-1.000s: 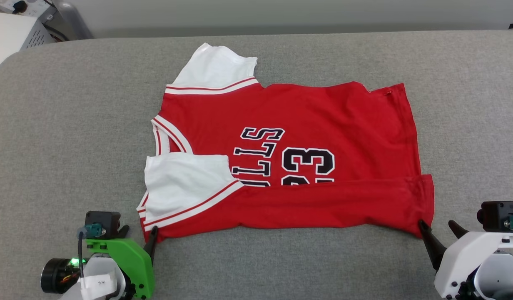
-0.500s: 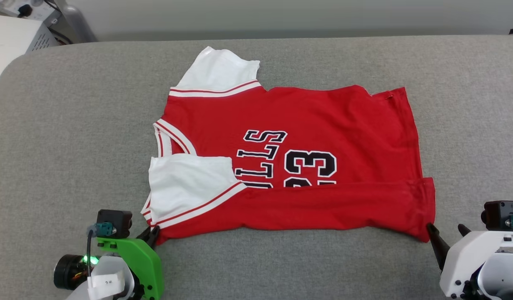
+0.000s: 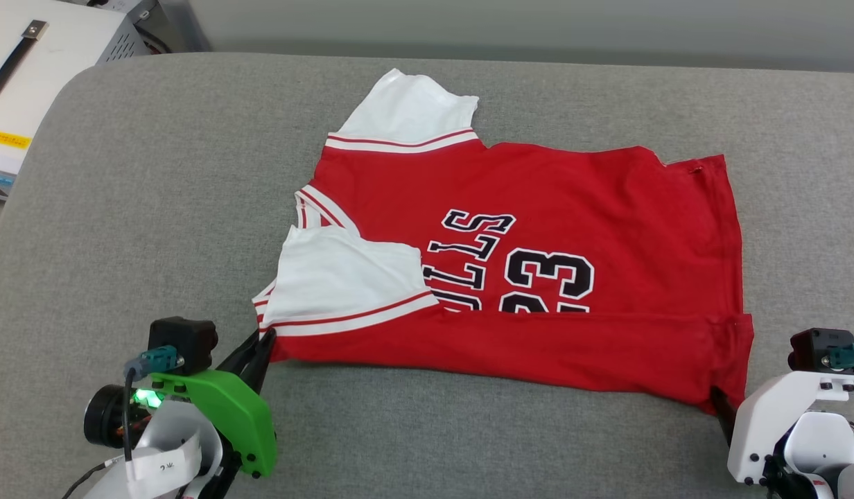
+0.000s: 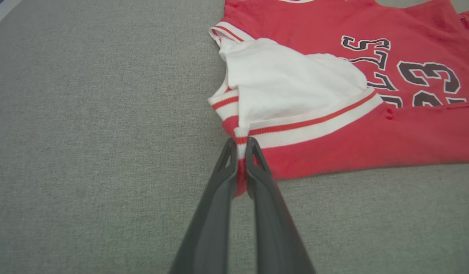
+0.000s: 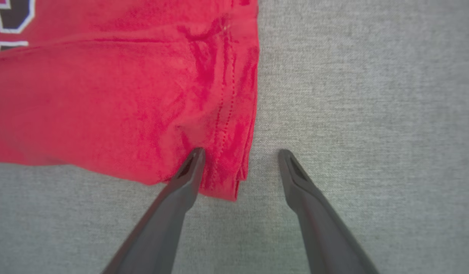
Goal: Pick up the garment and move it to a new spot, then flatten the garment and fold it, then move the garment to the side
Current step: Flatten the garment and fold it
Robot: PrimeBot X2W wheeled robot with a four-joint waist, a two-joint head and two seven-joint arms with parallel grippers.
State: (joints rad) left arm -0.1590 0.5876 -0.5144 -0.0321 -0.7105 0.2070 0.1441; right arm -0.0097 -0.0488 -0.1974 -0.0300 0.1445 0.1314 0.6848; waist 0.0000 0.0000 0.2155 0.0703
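Where it folds, soft red garment [image 3: 538, 187] creases.

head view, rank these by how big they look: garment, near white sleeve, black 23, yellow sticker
1. garment
2. near white sleeve
3. black 23, partly covered
4. yellow sticker, smallest, though it is also farther from the camera

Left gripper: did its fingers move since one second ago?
Yes. The fingers of the left gripper have closed together onto the striped near corner of the red cloth garment, which lies on the grey table.
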